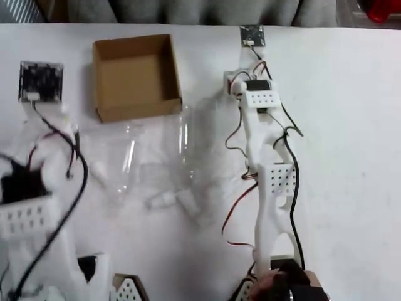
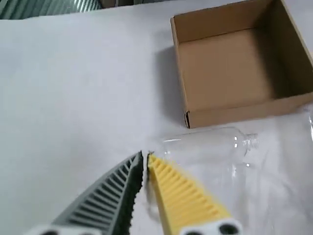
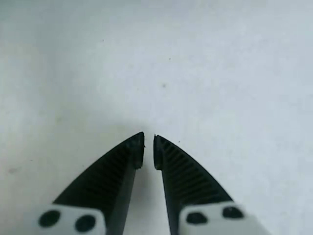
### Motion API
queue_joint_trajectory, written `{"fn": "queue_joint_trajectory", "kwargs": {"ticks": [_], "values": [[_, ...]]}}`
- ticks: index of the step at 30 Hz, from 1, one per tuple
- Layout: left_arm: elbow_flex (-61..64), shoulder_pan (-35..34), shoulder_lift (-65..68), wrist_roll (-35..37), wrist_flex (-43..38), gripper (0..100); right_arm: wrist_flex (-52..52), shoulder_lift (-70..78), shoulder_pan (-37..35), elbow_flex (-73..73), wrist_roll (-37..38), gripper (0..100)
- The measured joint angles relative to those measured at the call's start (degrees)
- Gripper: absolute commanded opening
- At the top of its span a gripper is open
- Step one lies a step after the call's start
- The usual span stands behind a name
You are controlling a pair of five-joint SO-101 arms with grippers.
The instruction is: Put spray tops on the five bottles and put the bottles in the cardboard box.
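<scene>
Pinching nothing, the left end effector [image 2: 145, 157] sits clenched just beside a clear bottle [image 2: 205, 145]; the right end effector [image 3: 149, 144] is clenched too.

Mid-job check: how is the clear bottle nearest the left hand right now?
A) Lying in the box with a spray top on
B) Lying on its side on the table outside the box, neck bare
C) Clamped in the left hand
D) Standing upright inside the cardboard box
B: in the left wrist view the clear bottle lies on its side on the table, outside the cardboard box, with no spray top on its neck, close to the tips of the left hand.
</scene>
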Motion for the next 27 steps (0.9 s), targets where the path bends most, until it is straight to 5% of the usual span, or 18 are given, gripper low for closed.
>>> {"fn": "queue_joint_trajectory", "kwargs": {"ticks": [8,17,27], "values": [[-0.5,0.4,18.6,19.9,-16.1,17,0.0,0.0,0.0,0.0,0.0,1.5],[-12.4,2.4,36.9,19.8,-20.0,17,-0.7,0.0,0.0,0.0,0.0,1.5],[-41.7,2.5,65.8,15.0,-10.9,17,-0.9,0.0,0.0,0.0,0.0,1.5]]}}
